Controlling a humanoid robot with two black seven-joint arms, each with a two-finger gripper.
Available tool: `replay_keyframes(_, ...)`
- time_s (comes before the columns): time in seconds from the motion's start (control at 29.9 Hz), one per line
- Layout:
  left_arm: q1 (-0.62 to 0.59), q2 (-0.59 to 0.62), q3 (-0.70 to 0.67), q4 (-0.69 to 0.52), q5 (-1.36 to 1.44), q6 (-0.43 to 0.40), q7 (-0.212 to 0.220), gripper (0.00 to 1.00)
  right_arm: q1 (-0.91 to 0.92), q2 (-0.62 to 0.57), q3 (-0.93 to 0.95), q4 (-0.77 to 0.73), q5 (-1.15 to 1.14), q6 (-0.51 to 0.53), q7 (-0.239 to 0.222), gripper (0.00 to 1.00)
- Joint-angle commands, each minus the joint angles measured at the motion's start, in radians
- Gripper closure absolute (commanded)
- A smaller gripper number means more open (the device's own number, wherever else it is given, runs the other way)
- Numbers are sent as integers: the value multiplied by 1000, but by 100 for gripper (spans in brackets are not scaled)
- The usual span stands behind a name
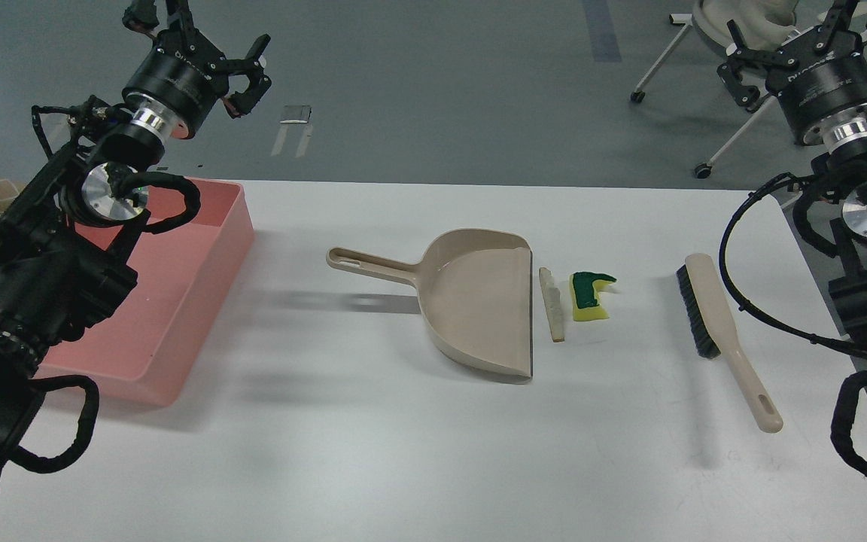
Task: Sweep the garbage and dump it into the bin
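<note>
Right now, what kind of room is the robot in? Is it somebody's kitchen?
Probably not a kitchen. It looks like a lab or workshop: a plain white table set with a dustpan, brush and pink bin, a bare grey floor, and a wheeled chair behind.

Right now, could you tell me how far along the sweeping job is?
Nothing looks done yet. The sponge piece and pale strip lie on the table just right of the dustpan mouth, not in it. Nothing is in hand: the brush lies untouched, and both the left tool and right tool are raised and open. Sweeping and dumping into the pink bin remain.
</note>
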Motion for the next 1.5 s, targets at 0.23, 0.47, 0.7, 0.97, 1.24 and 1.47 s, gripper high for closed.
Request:
replay_keyframes(0.23,0,-1,6,-24,0,6,0,1,-2,-26,0,10,3,0,-2,0)
replay_keyframes(0.47,0,2,6,-24,0,14,8,1,-2,-23,-5,25,3,0,-2,0)
replay_keyframes(0.7,0,3,2,-26,0,15,8,1,-1,-23,-6,25,3,0,-3,0)
replay_keyframes(0.97,0,3,5,-24,0,17,9,1,-2,-25,-6,25,3,0,-3,0)
replay_keyframes(1.24,2,3,3,-26,0,8,8,1,-67,-149,-236,148,-133,-1,-3,0)
replay_keyframes(1.47,23,3,-12,-27,-2,0,1,1,-123,-411,-496,363,-192,-18,-2,0)
